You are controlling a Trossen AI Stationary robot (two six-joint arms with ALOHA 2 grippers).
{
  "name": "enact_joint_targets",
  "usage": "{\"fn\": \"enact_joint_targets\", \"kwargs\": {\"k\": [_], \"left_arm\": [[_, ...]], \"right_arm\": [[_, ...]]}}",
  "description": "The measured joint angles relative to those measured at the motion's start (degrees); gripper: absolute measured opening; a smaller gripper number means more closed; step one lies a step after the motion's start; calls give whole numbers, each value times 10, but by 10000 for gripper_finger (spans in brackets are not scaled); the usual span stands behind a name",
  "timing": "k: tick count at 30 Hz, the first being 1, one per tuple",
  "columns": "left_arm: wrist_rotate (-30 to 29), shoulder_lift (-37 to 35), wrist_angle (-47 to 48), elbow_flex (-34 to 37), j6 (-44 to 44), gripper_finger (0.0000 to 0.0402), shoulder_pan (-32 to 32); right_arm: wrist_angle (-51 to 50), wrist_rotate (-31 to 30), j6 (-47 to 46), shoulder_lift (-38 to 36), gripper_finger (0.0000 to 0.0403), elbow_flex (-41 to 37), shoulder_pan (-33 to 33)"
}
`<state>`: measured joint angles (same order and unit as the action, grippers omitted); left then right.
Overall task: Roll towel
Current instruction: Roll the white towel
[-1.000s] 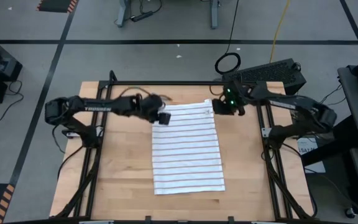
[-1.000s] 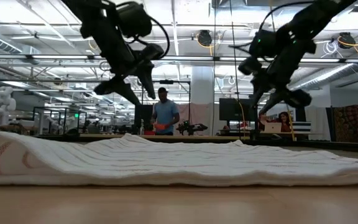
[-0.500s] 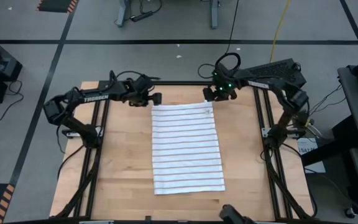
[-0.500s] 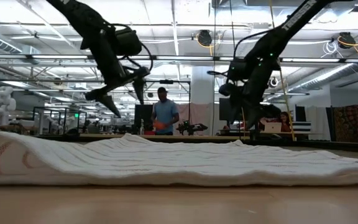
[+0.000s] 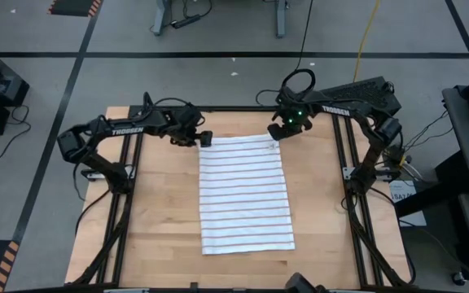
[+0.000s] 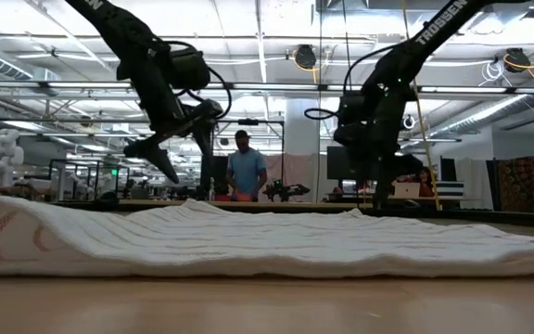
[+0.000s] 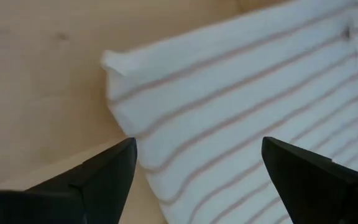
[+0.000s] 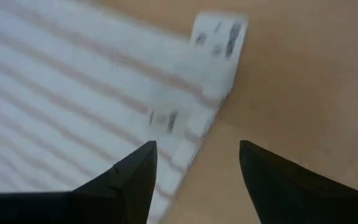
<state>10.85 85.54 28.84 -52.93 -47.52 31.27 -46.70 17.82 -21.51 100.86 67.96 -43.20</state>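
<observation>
Thin white cloth towel with narrow dark parallel stripes [image 5: 245, 194] lies spread flat in the middle of the light wooden table [image 5: 161, 220], long axis running near to far. In the low view the towel [image 6: 248, 243] sits as a low rumpled sheet across the tabletop, its left end slightly humped.

Small white tag [image 8: 219, 38] with dark print sticks out from the far right corner of the towel onto bare wood; a second printed patch shows just inside that edge.

Left gripper [image 5: 204, 139] hangs above the far left corner of the towel, clear of the cloth. Left wrist view: its two dark fingers [image 7: 101, 174] stand wide apart, nothing between them, with the corner of the towel [image 7: 241, 118] lying on the wood beneath the gap.

Right gripper [image 5: 277, 130] hangs above the far right corner, by the tag. Right wrist view: fingers [image 8: 126, 180] parted, gap empty, with the towel edge and wood visible through it.

Low view: both grippers sit above the cloth, left [image 6: 160, 160] and right [image 6: 376, 176], neither touching it.

A person in a blue shirt [image 6: 245, 170] stands in the room beyond the table's far edge.
</observation>
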Motion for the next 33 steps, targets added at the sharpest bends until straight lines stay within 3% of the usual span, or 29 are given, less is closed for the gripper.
{"fn": "enact_joint_targets", "kwargs": {"k": [6,11,13,16,18,23,27,33], "left_arm": [[-50,5,0,0,-2,336,-38],[-51,6,0,0,-27,329,-39],[-30,6,-1,0,-48,329,-39],[48,6,-16,0,-78,329,-39],[56,6,-20,0,-96,329,-49],[12,6,-22,0,-104,329,-72],[72,6,-82,0,-109,329,-75],[34,8,-86,-1,-117,328,-58]], "right_arm": [[-18,-28,29,-3,211,0,24],[-18,-27,26,-3,210,0,36],[-30,-17,14,-3,210,0,36],[-59,13,-6,-13,210,4,35],[-56,15,-12,-33,210,9,38],[-57,-56,-16,-76,210,16,45],[-58,-78,-15,-103,210,19,47],[-55,-104,-51,-100,210,19,46]]}}
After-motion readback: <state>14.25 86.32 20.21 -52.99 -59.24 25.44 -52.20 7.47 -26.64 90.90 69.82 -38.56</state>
